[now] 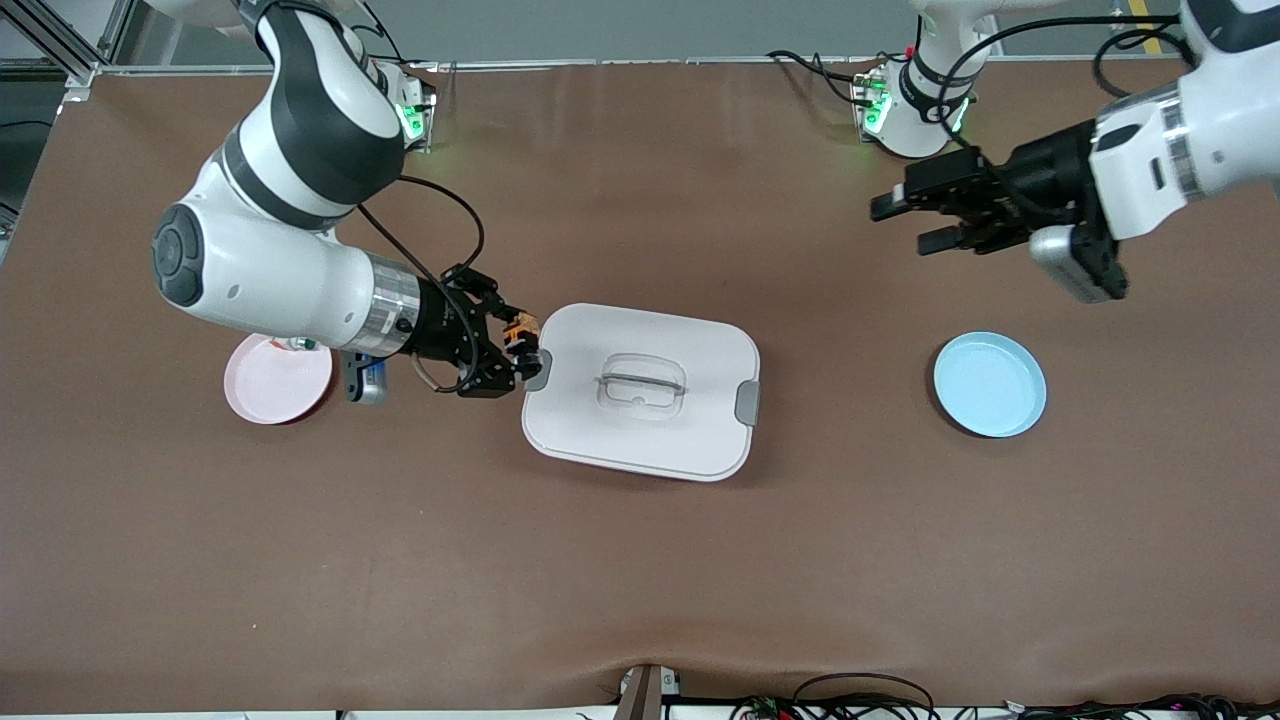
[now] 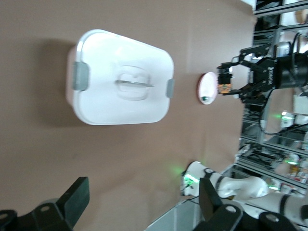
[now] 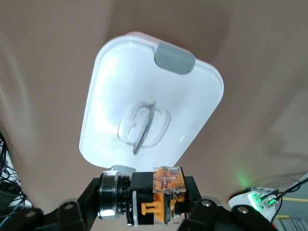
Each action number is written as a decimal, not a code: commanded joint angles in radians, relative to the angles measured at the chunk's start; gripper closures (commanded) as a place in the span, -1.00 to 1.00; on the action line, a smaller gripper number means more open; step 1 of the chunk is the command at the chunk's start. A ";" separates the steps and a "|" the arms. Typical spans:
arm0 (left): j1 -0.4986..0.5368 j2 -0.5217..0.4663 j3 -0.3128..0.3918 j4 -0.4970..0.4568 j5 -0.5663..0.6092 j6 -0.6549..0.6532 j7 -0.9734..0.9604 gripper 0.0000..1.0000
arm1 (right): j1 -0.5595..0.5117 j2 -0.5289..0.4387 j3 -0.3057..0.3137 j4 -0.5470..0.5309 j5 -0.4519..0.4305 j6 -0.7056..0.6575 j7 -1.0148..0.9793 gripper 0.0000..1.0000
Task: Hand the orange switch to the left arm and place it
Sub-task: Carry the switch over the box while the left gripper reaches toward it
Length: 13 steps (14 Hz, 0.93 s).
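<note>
My right gripper [image 1: 520,352] is shut on the orange switch [image 1: 522,333], a small black and orange part. It holds the switch in the air over the grey latch at the right arm's end of the white box [image 1: 600,425]. In the right wrist view the switch [image 3: 161,192] sits clamped between the fingers, with the box [image 3: 120,72] below it. My left gripper [image 1: 902,224] is open and empty, up in the air over bare table near its base. Its fingers [image 2: 77,198] frame the left wrist view, which shows the box [image 2: 106,101] and, far off, the switch [image 2: 224,88].
A pink plate [image 1: 270,385] lies under the right arm, with a small white and green part [image 1: 298,345] at its edge. A blue plate [image 1: 990,385] lies toward the left arm's end, nearer the front camera than the left gripper. Brown table surrounds the box.
</note>
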State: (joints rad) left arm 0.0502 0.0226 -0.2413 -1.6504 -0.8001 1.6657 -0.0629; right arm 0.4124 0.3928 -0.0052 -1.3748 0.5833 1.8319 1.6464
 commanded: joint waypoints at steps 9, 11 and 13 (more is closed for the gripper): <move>0.007 0.043 -0.170 -0.091 -0.148 0.253 0.023 -1.00 | 0.123 0.033 -0.010 0.170 0.015 0.012 0.249 1.00; 0.003 0.056 -0.190 -0.091 -0.175 0.282 0.023 -1.00 | 0.147 0.047 -0.010 0.198 0.015 0.058 0.302 1.00; -0.004 0.077 -0.214 -0.091 -0.195 0.342 0.023 -1.00 | 0.167 0.049 -0.010 0.198 0.015 0.099 0.326 1.00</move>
State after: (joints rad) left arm 0.0480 0.0869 -0.4314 -1.7376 -0.9615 1.9548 -0.0606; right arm 0.5574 0.4132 -0.0053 -1.2234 0.5842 1.9087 1.9282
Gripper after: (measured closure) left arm 0.000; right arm 0.278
